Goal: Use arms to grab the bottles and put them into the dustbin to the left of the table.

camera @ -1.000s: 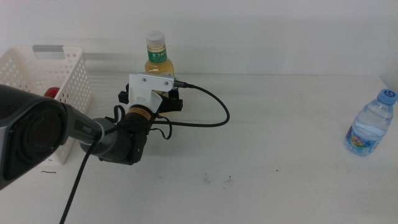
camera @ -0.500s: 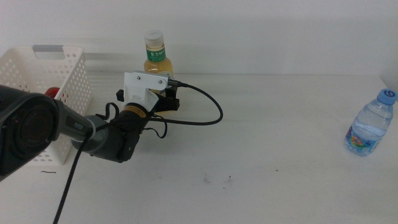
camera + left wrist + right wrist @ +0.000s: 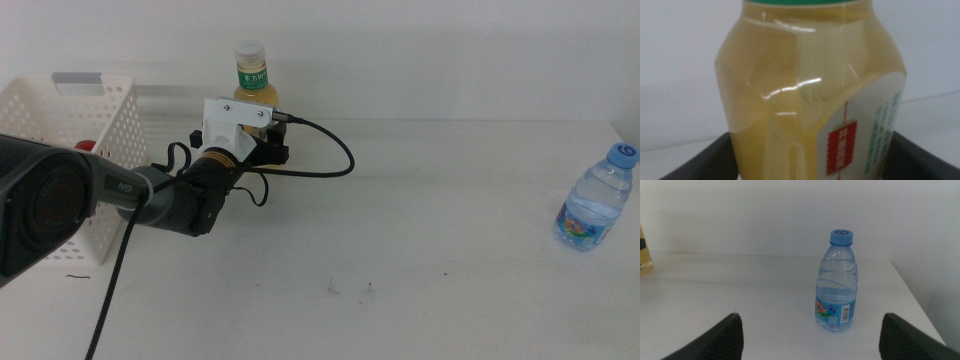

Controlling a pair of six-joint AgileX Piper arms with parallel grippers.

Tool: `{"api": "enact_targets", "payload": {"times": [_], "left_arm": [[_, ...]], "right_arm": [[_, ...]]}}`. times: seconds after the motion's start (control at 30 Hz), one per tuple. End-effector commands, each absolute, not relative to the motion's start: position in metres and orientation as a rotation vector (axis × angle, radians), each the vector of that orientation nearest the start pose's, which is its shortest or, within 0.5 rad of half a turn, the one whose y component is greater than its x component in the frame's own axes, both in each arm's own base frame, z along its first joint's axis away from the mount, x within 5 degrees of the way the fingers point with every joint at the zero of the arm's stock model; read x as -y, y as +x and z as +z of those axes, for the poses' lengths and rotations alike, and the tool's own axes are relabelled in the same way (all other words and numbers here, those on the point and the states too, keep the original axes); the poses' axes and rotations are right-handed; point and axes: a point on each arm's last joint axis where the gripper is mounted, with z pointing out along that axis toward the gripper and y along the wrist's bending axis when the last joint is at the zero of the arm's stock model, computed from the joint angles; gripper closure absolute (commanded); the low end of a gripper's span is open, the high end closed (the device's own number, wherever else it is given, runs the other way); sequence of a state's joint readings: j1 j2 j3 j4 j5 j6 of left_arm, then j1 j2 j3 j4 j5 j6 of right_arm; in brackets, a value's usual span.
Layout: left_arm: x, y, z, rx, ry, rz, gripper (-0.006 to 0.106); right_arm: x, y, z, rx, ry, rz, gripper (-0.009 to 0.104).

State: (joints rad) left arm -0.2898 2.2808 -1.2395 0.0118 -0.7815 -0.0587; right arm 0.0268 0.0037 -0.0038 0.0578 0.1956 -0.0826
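The yellow tea bottle (image 3: 252, 75) with its white cap stands upright at the back of the table (image 3: 420, 230). My left gripper (image 3: 265, 150) reaches in from the left and sits around it. In the left wrist view the tea bottle (image 3: 805, 75) fills the picture, and my left gripper (image 3: 812, 150) is open with one dark jaw on each side of its middle. The blue-capped water bottle (image 3: 595, 200) stands at the far right. In the right wrist view the water bottle (image 3: 837, 285) stands ahead of my open right gripper (image 3: 811, 322). A red can (image 3: 85, 148) shows inside the white dustbin (image 3: 125, 125).
A black cable (image 3: 335, 165) loops from the left wrist through the air beside the tea bottle. The dustbin stands at the left edge, close to the left arm. A white wall rises behind the table. Small dark specks (image 3: 350, 290) mark the tabletop near the front.
The left arm has pushed farther back and slightly up toward the tea bottle, so its gripper now sits around the bottle's middle. The water bottle has not moved.
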Motion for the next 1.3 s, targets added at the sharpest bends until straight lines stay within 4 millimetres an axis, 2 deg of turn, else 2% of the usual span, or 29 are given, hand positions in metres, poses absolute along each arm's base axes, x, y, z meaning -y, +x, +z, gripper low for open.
{"api": "enact_targets", "payload": {"times": [0.0, 0.1, 0.2, 0.3, 0.33, 0.47, 0.77, 1.1, 1.27], "left_arm": [[0.134, 0.45, 0.102, -1.74, 0.183, -0.276, 0.008], [0.134, 0.45, 0.101, -1.733, 0.193, -0.277, 0.014], [0.135, 0.45, 0.105, -1.696, 0.209, -0.277, 0.028], [0.135, 0.449, 0.109, -1.692, 0.204, -0.281, 0.048], [0.133, 0.446, 0.111, -1.701, 0.192, -0.278, 0.063], [0.127, 0.431, 0.118, -1.684, 0.163, -0.277, 0.081], [0.117, 0.392, 0.154, -1.719, 0.206, -0.259, 0.082], [0.106, 0.343, 0.222, -1.827, 0.28, -0.252, 0.082], [0.101, 0.312, 0.263, -1.908, 0.286, -0.257, 0.082]], "right_arm": [[-0.002, 0.056, 0.196, -1.668, -0.052, -0.002, 0.012], [-0.002, 0.056, 0.196, -1.668, -0.052, -0.002, 0.012], [-0.002, 0.056, 0.196, -1.668, -0.052, -0.002, 0.012], [-0.002, 0.056, 0.196, -1.668, -0.052, -0.002, 0.012], [-0.002, 0.056, 0.196, -1.668, -0.052, -0.002, 0.012], [-0.002, 0.056, 0.196, -1.668, -0.052, -0.002, 0.012], [-0.002, 0.056, 0.196, -1.668, -0.052, -0.002, 0.012], [-0.002, 0.056, 0.196, -1.668, -0.052, -0.002, 0.012], [-0.002, 0.056, 0.196, -1.668, -0.052, -0.002, 0.012]]}}
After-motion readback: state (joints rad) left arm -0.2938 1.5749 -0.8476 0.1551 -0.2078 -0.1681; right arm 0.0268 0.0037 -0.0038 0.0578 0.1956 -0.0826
